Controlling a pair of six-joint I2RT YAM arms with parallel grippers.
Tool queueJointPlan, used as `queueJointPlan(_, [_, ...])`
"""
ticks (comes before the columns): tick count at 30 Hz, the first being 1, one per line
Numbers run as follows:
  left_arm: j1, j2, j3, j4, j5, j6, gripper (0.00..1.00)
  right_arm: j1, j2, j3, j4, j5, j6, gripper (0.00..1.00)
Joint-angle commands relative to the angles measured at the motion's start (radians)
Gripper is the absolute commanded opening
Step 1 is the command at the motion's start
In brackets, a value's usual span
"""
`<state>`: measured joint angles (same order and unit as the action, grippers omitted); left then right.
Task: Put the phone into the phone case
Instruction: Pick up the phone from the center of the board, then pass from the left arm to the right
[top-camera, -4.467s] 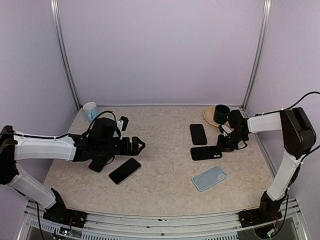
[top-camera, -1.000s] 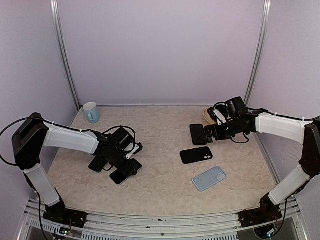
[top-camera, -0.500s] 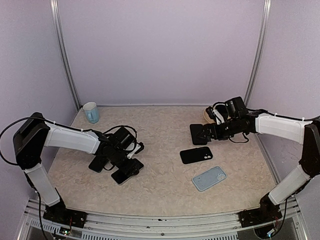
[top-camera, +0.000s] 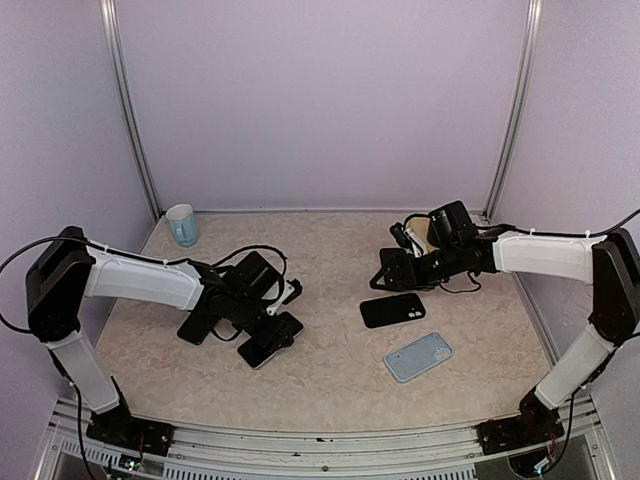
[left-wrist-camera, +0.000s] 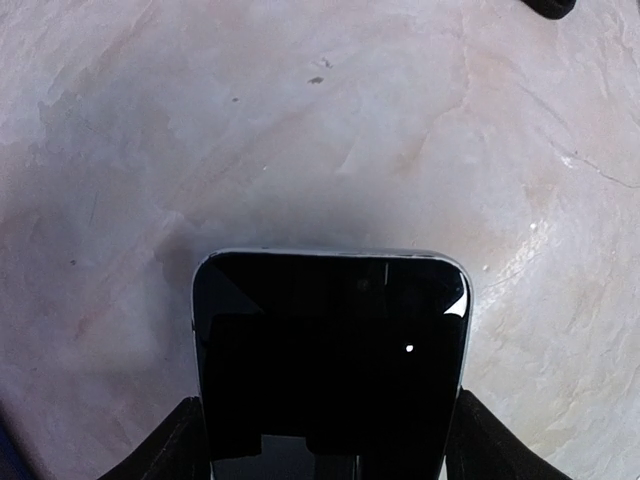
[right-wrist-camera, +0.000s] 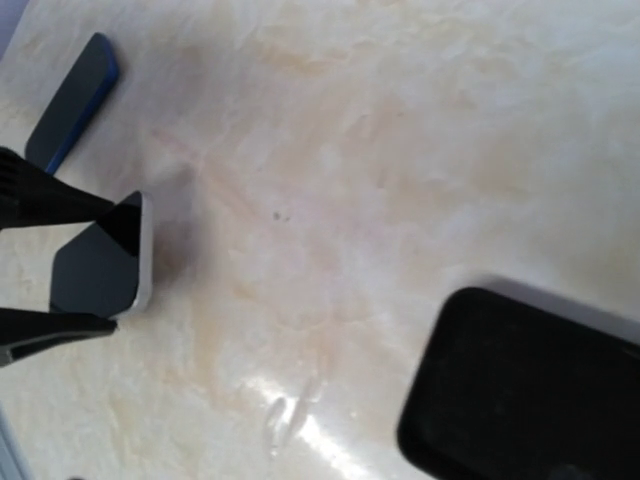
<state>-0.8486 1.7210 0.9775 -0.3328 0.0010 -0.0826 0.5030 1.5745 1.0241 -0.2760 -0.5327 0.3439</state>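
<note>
**Overhead and wrist views.** The left gripper (left-wrist-camera: 330, 455) has its jaws clamped across the width of the phone (left-wrist-camera: 330, 340). A finger presses each long side, and the dark screen faces up. The phone sits low at the left-centre of the bench (top-camera: 330, 250); whether it touches the surface cannot be told. A flat black item (top-camera: 193, 328) lies partly under the left arm, just beside the phone.

The right gripper (right-wrist-camera: 118, 262) has its jaws spread wide. It is at the right-centre of the bench.

The black phone case (top-camera: 392, 310) lies flat just in front of the right gripper, apart from it. The light-blue phone case (top-camera: 418, 357) lies nearer the front edge. Both cases are well apart from the phone in the left jaws. A pale blue mug (top-camera: 181, 224) stands upright at the back left corner.
</note>
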Motion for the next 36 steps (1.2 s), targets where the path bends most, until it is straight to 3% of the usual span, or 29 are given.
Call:
queueJointPlan(1, [-0.026, -0.049, 0.047, 0.063, -0.016, -0.018, 0.11, 0.029, 0.031, 0.024, 0.053, -0.035, 0.044, 0.99])
queueJointPlan(25, [-0.205, -0.093, 0.153, 0.147, -0.086, -0.008, 0.08, 0.141, 0.150, 0.082, 0.182, -0.160, 0.173, 0.92])
queueJointPlan(36, [-0.232, -0.074, 0.186, 0.146, -0.109, 0.011, 0.07, 0.174, 0.165, 0.071, 0.209, -0.232, 0.195, 0.87])
